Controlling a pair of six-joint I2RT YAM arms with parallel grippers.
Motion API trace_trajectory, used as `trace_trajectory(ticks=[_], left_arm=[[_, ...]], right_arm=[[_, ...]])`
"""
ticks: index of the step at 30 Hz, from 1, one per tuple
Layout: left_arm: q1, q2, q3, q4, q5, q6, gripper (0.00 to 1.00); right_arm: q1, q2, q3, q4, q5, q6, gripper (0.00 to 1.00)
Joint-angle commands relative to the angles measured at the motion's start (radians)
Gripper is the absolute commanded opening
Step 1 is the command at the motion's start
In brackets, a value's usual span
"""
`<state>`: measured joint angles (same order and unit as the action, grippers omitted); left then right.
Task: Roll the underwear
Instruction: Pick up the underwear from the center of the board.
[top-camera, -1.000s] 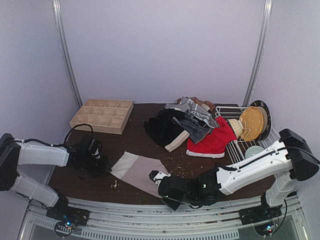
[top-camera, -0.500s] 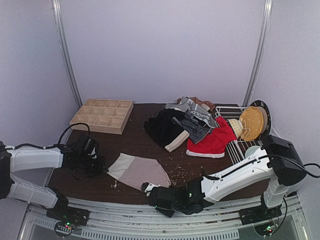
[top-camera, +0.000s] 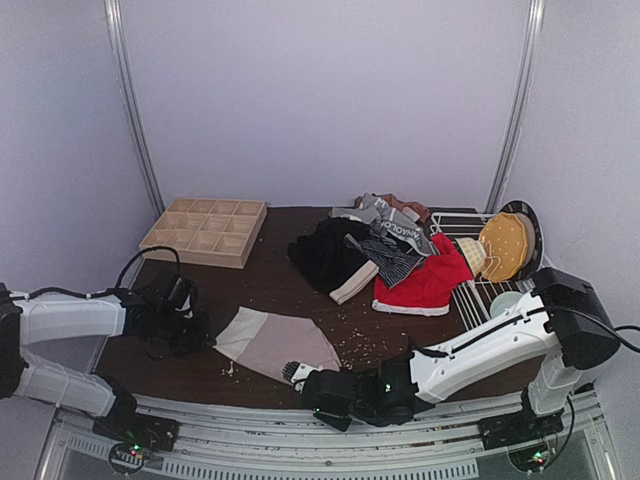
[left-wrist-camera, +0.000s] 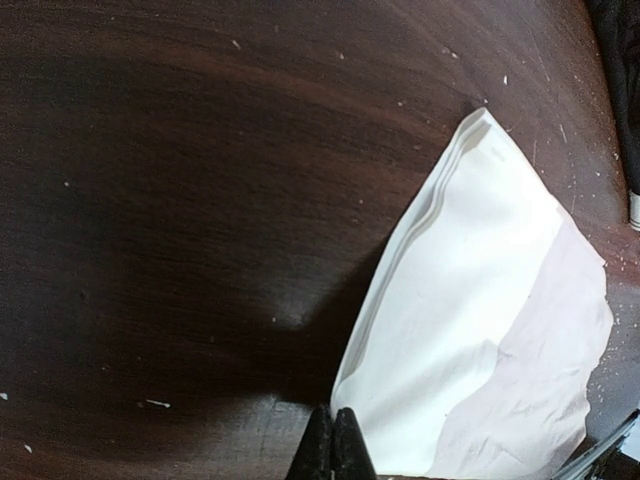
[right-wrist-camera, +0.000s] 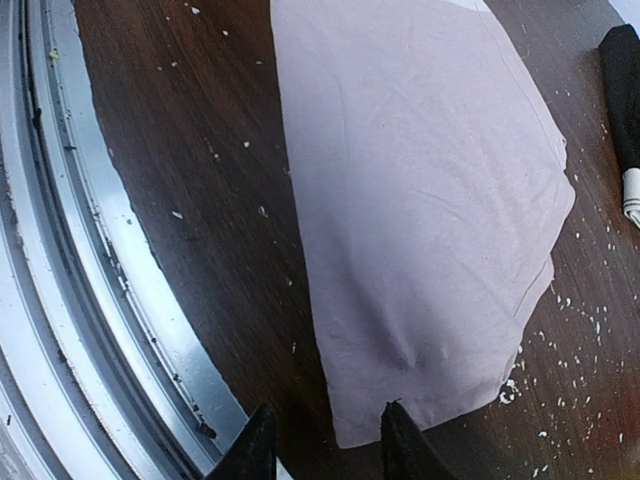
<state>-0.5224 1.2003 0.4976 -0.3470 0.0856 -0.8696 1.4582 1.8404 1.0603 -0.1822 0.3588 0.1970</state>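
The pale brief (top-camera: 278, 343) lies spread flat on the table (top-camera: 280, 290), near the front edge, between my two grippers.

My left gripper (left-wrist-camera: 333, 412) has its fingers pressed together with no gap. The tips sit right at the brief's left corner, where the folded waistband edge meets the wood. I cannot tell whether any cloth is pinched between them or whether they only touch its edge. The rest of the brief fans away from the tips, up and to the right in my left wrist view.

My right gripper (right-wrist-camera: 326, 415) has its fingers apart. It is low at the front of the table, just beside the metal rail (right-wrist-camera: 60, 250). The brief's near corner lies in the gap between the tips, not clamped, and the cloth runs away from me from there. Pale crumbs (right-wrist-camera: 510, 385) dot the wood around that corner.

The other underwear is well apart from both grippers, heaped toward the back right: a black one (top-camera: 322, 255), a striped one (top-camera: 392, 255) and a red one (top-camera: 425, 283). The tray (top-camera: 205, 231) sits at the back left.
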Motion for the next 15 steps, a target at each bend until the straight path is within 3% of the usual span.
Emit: trace_trajectory(ticks=[1, 15], left_arm=[[0.001, -0.012, 0.021, -0.004, -0.016, 0.018, 0.00], [0.002, -0.023, 0.025, -0.010, -0.015, 0.023, 0.00]], right_arm=[[-0.013, -0.039, -0.004, 0.032, -0.041, -0.051, 0.35], [-0.067, 0.055, 0.003, -0.007, -0.141, -0.016, 0.33]])
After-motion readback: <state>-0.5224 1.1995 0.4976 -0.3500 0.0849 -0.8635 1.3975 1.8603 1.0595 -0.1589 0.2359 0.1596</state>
